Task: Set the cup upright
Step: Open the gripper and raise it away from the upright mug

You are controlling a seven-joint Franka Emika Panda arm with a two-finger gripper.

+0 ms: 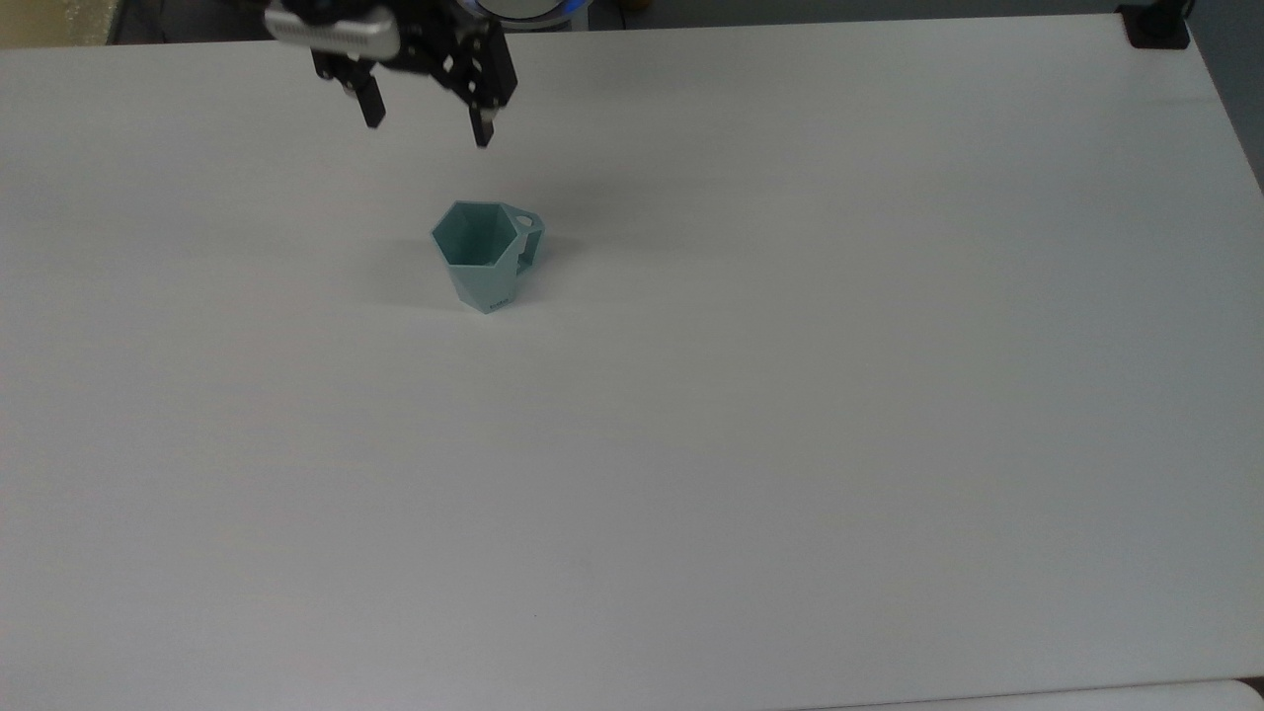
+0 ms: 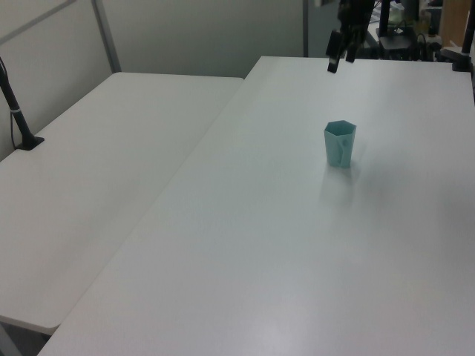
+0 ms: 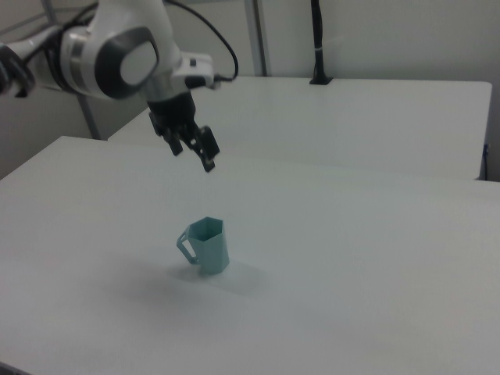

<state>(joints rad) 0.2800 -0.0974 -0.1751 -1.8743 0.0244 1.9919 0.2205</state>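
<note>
Right view: tool spread above cup

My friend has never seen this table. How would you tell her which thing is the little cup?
Look at the big white table, which stretches across the whole top view. Toward the top view's upper left, below the black open gripper hanging in the air, stands a small pale teal cup. It sits upright with its opening up, and has flat angled sides, a six-sided rim and a little handle on one side.
</note>
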